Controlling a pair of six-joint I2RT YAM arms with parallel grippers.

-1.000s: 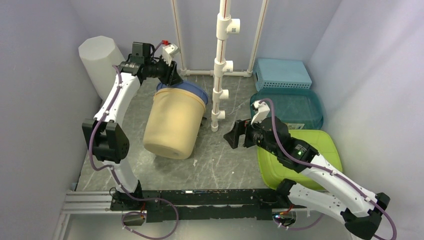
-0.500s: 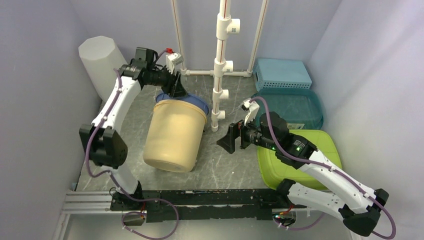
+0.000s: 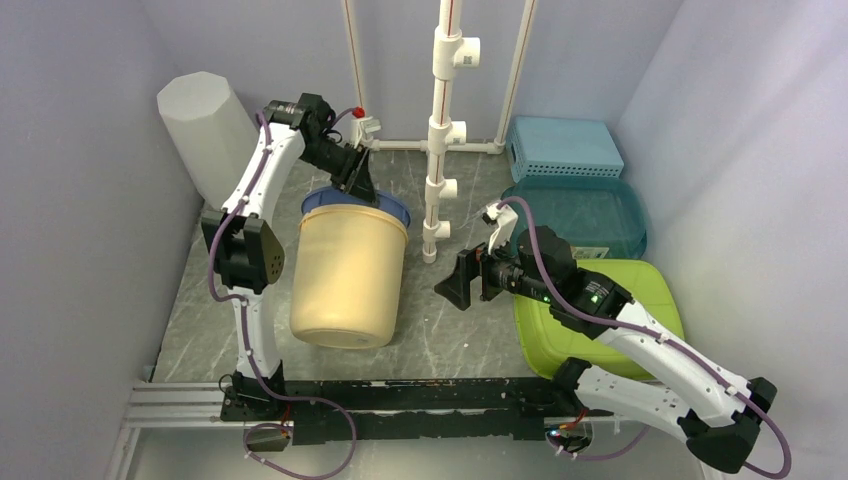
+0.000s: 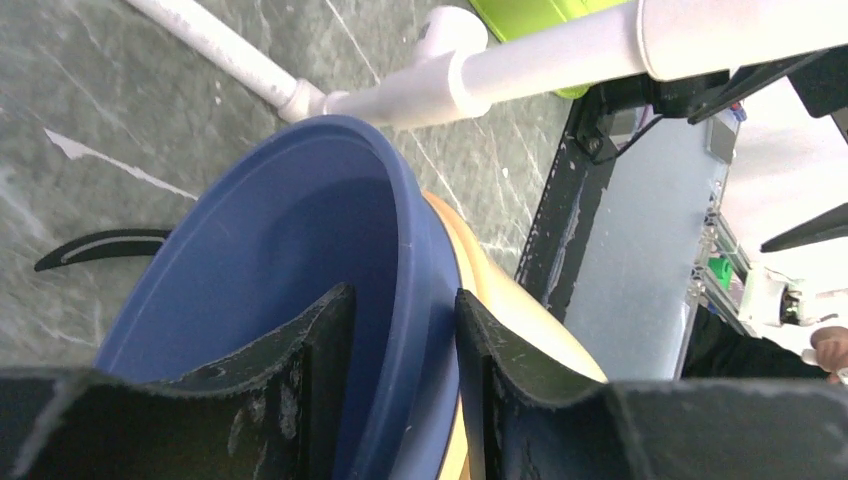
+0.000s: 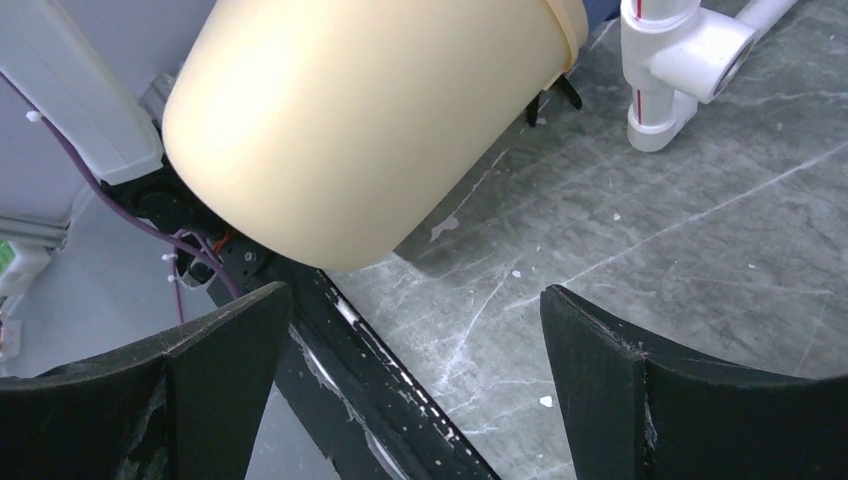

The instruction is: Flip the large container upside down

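The large container (image 3: 345, 270) is a cream bucket with a blue inside (image 4: 260, 250). It is tipped on its side, mouth toward the back wall and base toward the near edge. My left gripper (image 3: 357, 185) is at the far rim, one finger inside the blue wall and one outside on the cream wall, shut on that rim (image 4: 400, 295). My right gripper (image 3: 455, 283) hangs open to the right of the container, apart from it. In the right wrist view the cream base (image 5: 370, 120) sits ahead of the wide-open right gripper (image 5: 415, 300), raised above its shadow on the table.
A white pipe post (image 3: 440, 130) stands just right of the container's mouth. A grey bin (image 3: 200, 120) is at the back left. A light blue basket (image 3: 563, 147), teal tray (image 3: 580, 215) and green tray (image 3: 600, 310) fill the right side. A black rail (image 3: 400, 400) runs along the near edge.
The left gripper has shifted toward the near edge along with the far rim. The container's base now points more squarely at the near edge. The right gripper has edged left.
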